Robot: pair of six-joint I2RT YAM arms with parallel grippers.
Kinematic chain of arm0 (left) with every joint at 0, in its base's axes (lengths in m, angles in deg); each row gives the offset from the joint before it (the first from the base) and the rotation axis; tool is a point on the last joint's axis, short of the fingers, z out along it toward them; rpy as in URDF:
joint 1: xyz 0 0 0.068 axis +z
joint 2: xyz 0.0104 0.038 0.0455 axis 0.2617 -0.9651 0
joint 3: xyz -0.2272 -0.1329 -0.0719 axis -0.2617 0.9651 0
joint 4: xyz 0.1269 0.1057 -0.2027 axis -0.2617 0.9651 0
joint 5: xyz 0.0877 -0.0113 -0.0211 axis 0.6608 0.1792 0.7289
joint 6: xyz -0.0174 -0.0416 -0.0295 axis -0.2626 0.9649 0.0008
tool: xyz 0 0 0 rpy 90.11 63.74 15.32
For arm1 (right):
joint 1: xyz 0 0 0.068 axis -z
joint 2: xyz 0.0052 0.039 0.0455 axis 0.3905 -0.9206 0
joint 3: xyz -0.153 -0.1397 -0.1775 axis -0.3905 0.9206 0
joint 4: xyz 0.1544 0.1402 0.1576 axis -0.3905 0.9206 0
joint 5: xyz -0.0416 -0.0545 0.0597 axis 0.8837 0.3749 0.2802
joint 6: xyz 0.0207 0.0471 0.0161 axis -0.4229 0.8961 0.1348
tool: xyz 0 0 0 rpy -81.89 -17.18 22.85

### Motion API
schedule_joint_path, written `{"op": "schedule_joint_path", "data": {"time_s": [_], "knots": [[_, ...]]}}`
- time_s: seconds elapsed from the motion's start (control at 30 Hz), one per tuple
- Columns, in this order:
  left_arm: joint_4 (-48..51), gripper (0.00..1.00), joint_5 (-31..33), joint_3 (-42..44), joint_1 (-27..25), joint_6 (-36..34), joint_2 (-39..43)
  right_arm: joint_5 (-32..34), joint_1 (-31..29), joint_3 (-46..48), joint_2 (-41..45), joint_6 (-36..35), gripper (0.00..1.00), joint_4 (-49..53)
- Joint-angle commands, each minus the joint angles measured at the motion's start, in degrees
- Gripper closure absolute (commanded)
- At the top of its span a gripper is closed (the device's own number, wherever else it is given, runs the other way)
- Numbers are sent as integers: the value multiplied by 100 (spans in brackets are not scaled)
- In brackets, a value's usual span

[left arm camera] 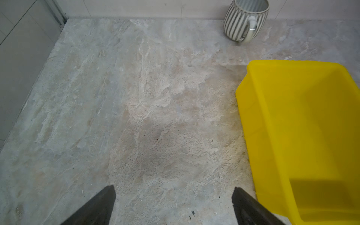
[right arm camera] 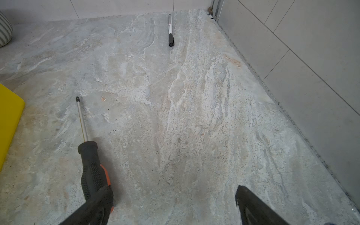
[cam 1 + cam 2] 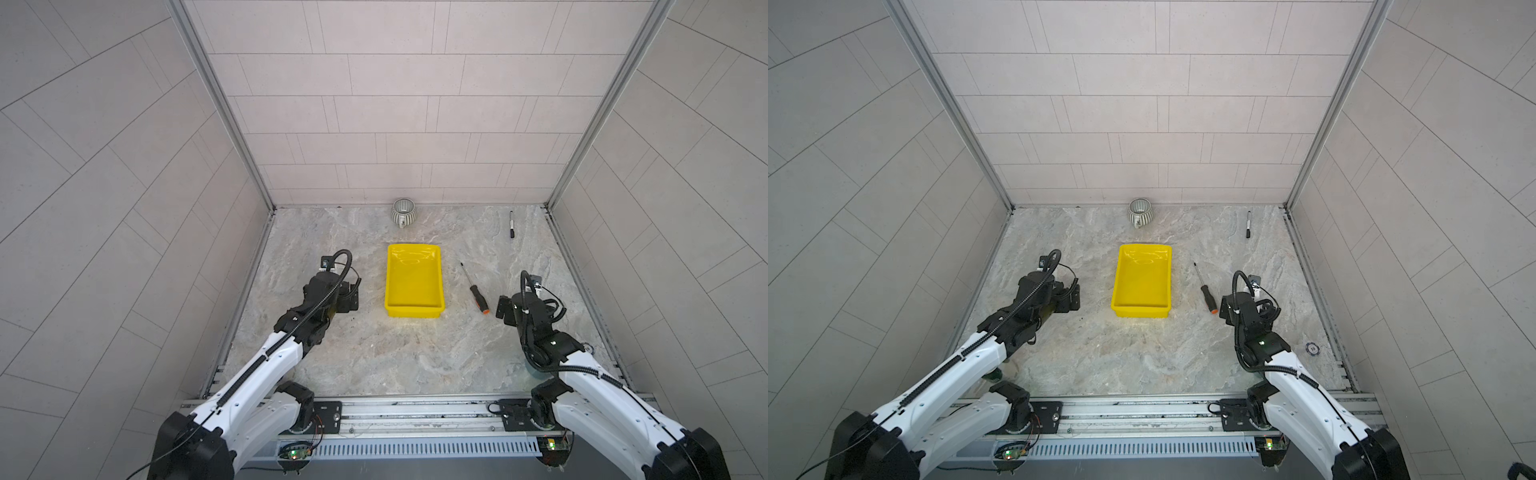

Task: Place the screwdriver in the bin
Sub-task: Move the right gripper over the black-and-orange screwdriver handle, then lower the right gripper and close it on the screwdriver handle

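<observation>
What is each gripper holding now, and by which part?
Nothing. The left gripper and right gripper are open and empty; the screwdriver lies on the table.

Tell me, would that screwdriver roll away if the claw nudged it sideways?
Probably a little: the screwdriver lies flat and its handle looks rounded. It should stay stiff, given the thin metal shaft. The handle's textured patch likely grips well, and most weight probably sits at that end.

Yellow bin [image 3: 413,282] sits mid-bench, open side up, nothing inside. Screwdriver [image 3: 473,288] lies flat just right of it, apart, tip far-left, orange butt near-right.
</observation>
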Motion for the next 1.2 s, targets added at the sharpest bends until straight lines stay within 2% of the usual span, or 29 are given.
{"op": "schedule_joint_path", "data": {"time_s": [0.0,0.17,0.3,0.37,0.43,0.5,0.57,0.67,0.73,0.8,0.97,1.17], "knots": [[225,0,123,-130,35,188,-101,-11,-26,-51,82,185,1,-28],[595,0,561,-244,28,459,-202,-14,-26,-237,-205,257,1,224],[840,0,1277,-155,42,966,-72,-357,64,-745,-582,364,1,446],[1115,0,1788,-82,46,1431,4,-322,206,-1008,-738,799,1,660],[1378,0,2252,27,105,1923,77,-1309,592,-1235,-1004,752,1,627],[1387,0,2194,78,182,1960,168,-1781,591,-1508,-1476,580,1,721],[1338,0,2150,149,187,1967,246,-1890,416,-2067,-2067,368,5,1156],[1243,0,2092,213,187,1928,341,-2242,247,-2769,-2916,116,19,1853],[1112,0,1897,276,181,1853,365,-2439,222,-3170,-3426,69,34,2244],[1038,0,1813,321,182,1831,358,-2495,202,-3342,-3765,20,42,2430],[971,0,1692,279,187,1762,223,-2502,135,-3479,-4204,-117,45,2472],[959,0,1686,256,183,1761,156,-2473,110,-3616,-4543,-303,45,2562]]}}
